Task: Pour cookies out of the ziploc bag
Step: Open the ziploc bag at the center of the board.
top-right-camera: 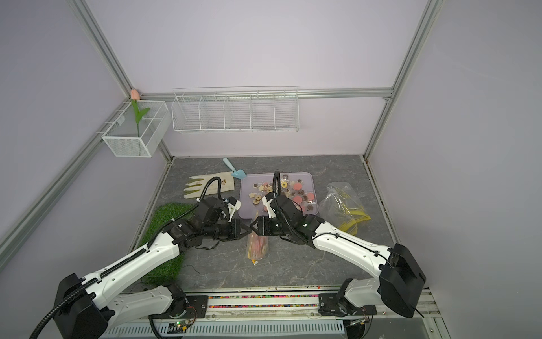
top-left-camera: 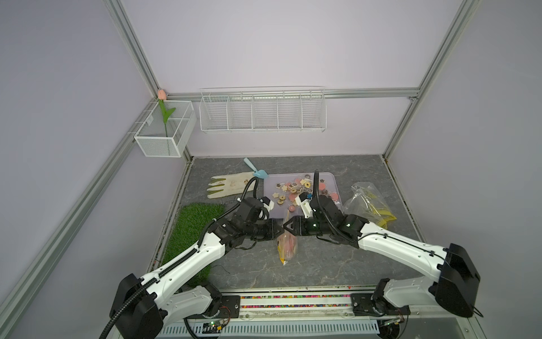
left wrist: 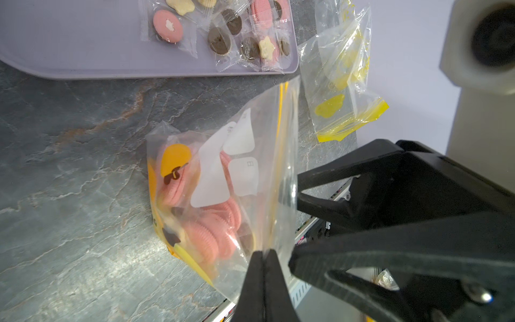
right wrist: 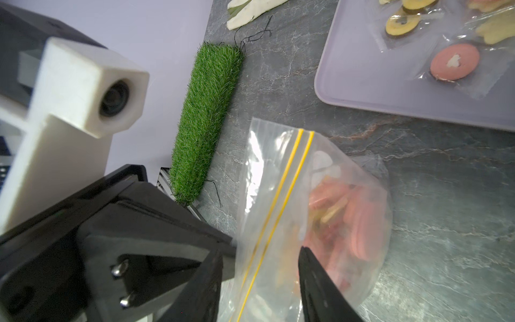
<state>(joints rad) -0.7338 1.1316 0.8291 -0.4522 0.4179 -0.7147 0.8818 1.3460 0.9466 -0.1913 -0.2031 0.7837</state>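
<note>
Left gripper (left wrist: 262, 258) pinches the clear, yellow-zipped ziploc bag (left wrist: 267, 156) of pink round cookies (left wrist: 214, 231), at six o'clock of the lilac plastic tray (top-left-camera: 271, 182); right gripper (left wrist: 294, 225) is closing on it. Likely light, limp and slippery: take a bottom corner.

Cream glove (top-left-camera: 227, 185), blue scoop (top-left-camera: 259, 174), grass mat (top-left-camera: 190, 226), wire rack (top-left-camera: 262, 114)

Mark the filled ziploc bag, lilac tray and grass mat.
filled ziploc bag (top-left-camera: 287, 248): a top view, cookie-filled near half.
lilac tray (top-left-camera: 269, 183): a top view, bare left part.
grass mat (top-left-camera: 193, 220): a top view, far end.
</note>
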